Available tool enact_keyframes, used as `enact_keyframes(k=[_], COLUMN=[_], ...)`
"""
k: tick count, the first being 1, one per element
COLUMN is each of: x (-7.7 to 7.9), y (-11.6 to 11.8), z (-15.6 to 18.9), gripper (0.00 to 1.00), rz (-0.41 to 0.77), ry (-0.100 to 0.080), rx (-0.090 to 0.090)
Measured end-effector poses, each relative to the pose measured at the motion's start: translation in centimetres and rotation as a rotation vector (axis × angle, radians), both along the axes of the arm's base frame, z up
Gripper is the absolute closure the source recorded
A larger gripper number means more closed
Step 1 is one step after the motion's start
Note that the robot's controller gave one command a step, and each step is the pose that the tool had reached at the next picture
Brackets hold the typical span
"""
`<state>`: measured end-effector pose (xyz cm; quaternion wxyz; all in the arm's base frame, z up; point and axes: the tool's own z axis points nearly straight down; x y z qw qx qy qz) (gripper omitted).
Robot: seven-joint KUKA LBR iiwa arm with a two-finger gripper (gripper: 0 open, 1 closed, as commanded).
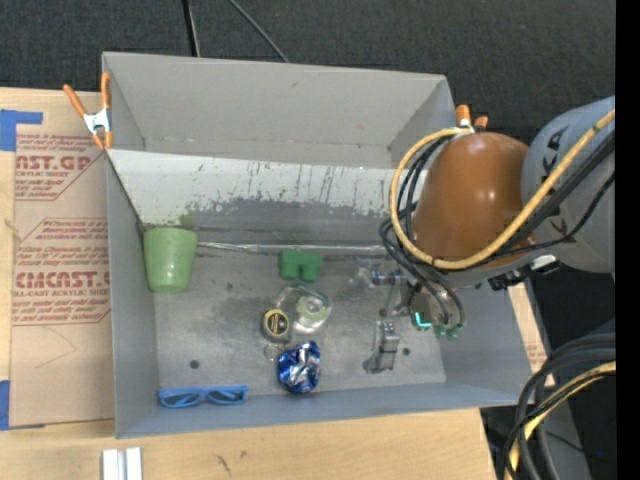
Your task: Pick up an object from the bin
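My gripper [385, 346] hangs low over bare bin floor in the right part of the bin, near the front wall. Nothing shows in its grasp. Nearest to it on the left lies a crumpled blue foil ball [299, 366]. Just above that ball is a clear round piece [310, 310] with a small gold-rimmed disc [276, 322] beside it. A small green block [298, 264] rests further back, by the foot of the sloping rear wall.
A light green cup [169, 258] lies on its side at the far left. Blue sunglasses [202, 397] lie along the front wall at the left. The arm's orange dome and looped cables hang over the bin's right rim.
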<state>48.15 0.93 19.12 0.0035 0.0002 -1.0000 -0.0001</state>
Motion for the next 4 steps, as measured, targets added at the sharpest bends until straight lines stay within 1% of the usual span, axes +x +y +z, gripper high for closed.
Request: enact_keyframes(k=[1,2,3,4], x=[0.8,0.9,2.7,7.2], y=[3.5,3.4,3.3,2.8], z=[-11.4,-10.9,-1.5,-11.1], gripper=[0.00,1.00,1.00,1.00], rz=[-0.040,-0.041,-0.059,-0.428], ry=[-0.002,-0.002,-0.016,-0.015], rx=[0.001,0.001,0.002,0.010])
